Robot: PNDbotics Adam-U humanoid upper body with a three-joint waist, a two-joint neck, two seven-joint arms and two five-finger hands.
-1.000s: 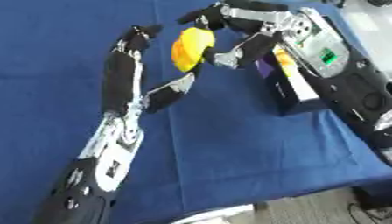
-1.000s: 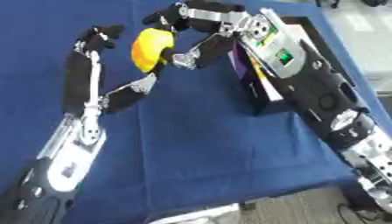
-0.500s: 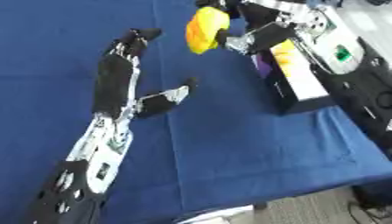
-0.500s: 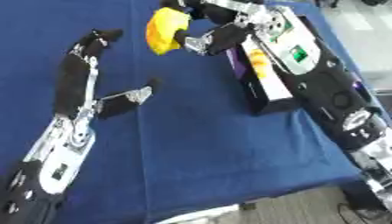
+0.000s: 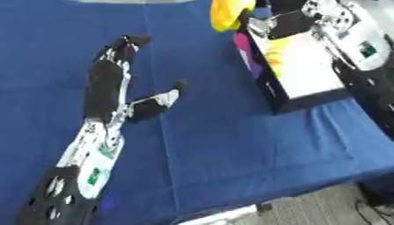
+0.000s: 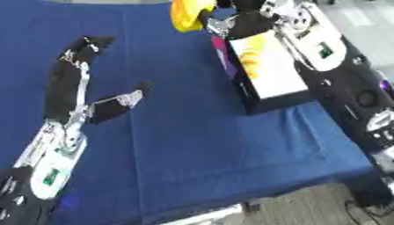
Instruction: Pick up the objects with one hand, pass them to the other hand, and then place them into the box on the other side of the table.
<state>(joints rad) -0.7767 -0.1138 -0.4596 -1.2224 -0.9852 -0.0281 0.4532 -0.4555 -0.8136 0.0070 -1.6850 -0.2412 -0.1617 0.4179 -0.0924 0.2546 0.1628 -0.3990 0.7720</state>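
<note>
Yellow object (image 6: 188, 14): one — at 12 o'clock, held by the right hand (image 6: 235, 19).
Box (image 5: 296, 72): one, 2 o'clock.
Left hand (image 5: 111, 83): spread wide, holding nothing — 9 o'clock.

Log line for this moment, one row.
handover done | right hand holds yellow object by box | left hand open, empty

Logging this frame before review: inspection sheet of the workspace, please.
Surface: table covered in blue cloth.
Job's things: yellow object held at the far end of the box, above the cloth; box stands on the table's right side.
Clutter: nothing seen.
Hands: left robot hand open, fingers bent, holding nothing; right robot hand shut on the yellow object.
Cables: cable on the floor, lower right.
Surroundings: grey floor past the table's near edge.
</note>
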